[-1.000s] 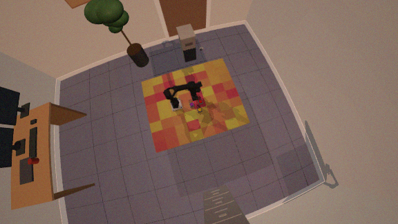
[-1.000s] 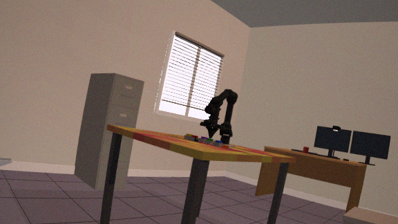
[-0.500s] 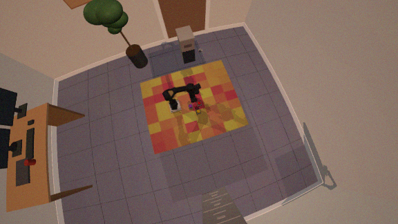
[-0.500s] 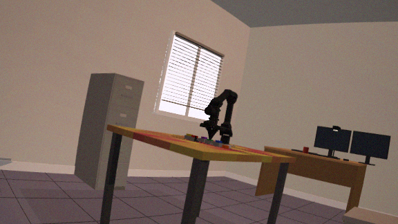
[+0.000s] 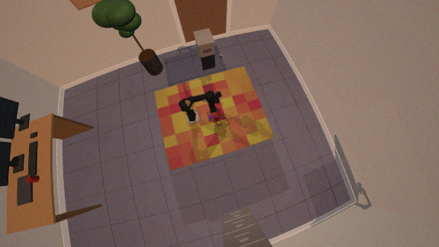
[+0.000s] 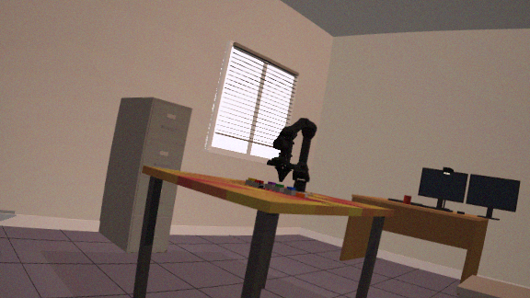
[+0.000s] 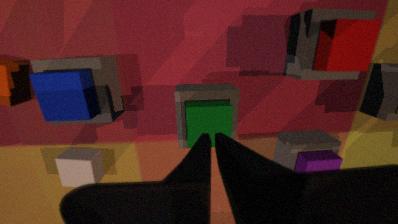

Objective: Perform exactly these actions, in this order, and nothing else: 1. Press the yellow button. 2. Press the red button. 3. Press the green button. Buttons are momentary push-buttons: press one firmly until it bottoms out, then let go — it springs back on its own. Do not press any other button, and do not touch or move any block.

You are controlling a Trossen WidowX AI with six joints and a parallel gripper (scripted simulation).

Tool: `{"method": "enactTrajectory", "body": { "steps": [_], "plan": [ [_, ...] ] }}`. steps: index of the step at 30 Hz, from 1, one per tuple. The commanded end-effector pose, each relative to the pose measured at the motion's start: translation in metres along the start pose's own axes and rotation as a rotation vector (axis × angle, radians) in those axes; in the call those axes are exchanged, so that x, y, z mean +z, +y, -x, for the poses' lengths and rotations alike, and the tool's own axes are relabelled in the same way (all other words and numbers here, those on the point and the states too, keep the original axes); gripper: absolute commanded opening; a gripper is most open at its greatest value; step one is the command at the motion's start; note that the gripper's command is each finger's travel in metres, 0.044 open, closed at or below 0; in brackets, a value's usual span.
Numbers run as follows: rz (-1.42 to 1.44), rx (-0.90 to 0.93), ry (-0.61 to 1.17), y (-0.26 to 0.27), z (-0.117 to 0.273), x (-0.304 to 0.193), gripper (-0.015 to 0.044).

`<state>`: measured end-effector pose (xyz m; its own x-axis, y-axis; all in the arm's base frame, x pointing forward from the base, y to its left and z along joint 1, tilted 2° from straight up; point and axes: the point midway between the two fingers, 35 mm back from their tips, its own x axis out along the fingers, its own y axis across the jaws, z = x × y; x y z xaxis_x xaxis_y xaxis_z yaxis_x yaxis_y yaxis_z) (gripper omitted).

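Note:
My gripper [image 6: 282, 179] [image 7: 211, 139] is shut and points down. In the wrist view its tips overlap the near part of the green button [image 7: 207, 119] [image 6: 280, 186]; in the exterior view they are a little above it. The green cap stands up from its grey base. The red button [image 7: 352, 45] [image 6: 259, 182] [image 5: 219, 113] is at the upper right of the wrist view, its cap raised. The yellow button [image 6: 252, 179] [image 5: 218, 123] stands beyond it; in the wrist view only part of its grey base shows at the right edge.
A blue button [image 7: 65, 95] [image 6: 291, 189] is left of the green one, a purple button [image 7: 318, 161] [image 5: 209, 117] to its right. A white block [image 7: 79, 167] lies below the blue button. An orange block [image 7: 11, 82] [image 6: 300, 195] is at the left edge of the wrist view.

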<state>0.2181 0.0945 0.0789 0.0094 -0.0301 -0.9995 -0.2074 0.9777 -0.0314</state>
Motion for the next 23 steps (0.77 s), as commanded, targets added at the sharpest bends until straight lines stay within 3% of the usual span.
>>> {"method": "enactTrajectory", "body": {
  "steps": [1, 5, 15, 23],
  "plan": [
    [-0.001, 0.002, -0.014, 0.000, 0.012, 0.001, 0.0020],
    [0.025, -0.002, -0.017, 0.016, 0.020, 0.008, 0.0125],
    [0.030, 0.008, -0.019, 0.120, 0.063, 0.017, 0.0387],
    [-0.001, 0.016, -0.014, 0.156, 0.076, 0.009, 0.0400]
  ]
}}
